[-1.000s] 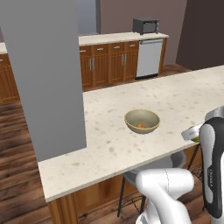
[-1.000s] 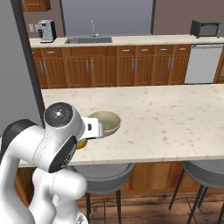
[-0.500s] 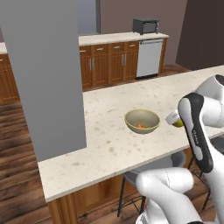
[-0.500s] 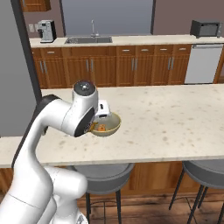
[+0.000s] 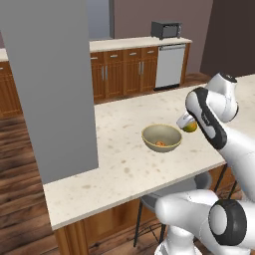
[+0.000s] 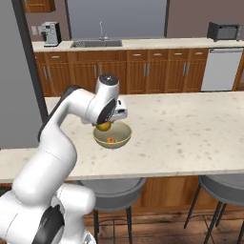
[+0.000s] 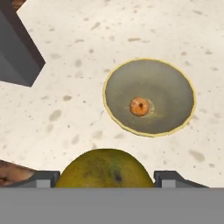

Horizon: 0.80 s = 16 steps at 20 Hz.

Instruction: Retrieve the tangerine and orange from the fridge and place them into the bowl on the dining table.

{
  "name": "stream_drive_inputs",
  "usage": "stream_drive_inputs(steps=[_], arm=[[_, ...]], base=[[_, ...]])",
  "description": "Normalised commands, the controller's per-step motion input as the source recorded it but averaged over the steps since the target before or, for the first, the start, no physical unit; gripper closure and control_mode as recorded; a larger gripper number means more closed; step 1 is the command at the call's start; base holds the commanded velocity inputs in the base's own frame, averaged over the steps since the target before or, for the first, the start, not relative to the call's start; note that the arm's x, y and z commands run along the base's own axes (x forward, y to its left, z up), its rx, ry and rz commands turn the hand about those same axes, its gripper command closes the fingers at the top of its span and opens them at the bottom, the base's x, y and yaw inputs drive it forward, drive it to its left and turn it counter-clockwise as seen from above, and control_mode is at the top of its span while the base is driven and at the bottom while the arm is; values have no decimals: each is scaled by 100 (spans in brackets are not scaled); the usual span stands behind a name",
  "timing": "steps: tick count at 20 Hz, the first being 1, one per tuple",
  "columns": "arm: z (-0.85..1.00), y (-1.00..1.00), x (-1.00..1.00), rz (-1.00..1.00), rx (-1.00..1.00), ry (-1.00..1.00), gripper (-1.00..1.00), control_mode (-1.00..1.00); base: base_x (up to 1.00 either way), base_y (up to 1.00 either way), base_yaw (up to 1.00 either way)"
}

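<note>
Bowl (image 7: 149,97): wide, shallow, round, beige-tan w/ paler rim, upright on the cream speckled bench (image 5: 114,149), roughly mid-depth of the top, well clear of the edges. Tangerine (image 7: 140,106): small, bright orange, lying at bowl's centre, touching the bottom. Orange (image 7: 104,168): bigger, yellow-green w/ dark spot, held off the bench between the jaws, up in the air just beside the bowl's rim, not yet over its middle; in the right base view it shows at the far-left rim. Fridge (image 5: 50,84): tall grey slab at the bench's left end, only a plain side showing.
</note>
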Motion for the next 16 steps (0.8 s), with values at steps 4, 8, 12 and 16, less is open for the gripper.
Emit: stream_drive_inputs(steps=[4,8,12,16], arm=[[-23,0,59,5,0,1,100,-100],[-24,0,48,4,0,0,100,-100],[-25,0,40,4,0,0,100,-100],[-37,6,22,4,-1,0,100,-100]], base=[[0,0,0],[0,0,0],[0,0,0],[0,0,0]])
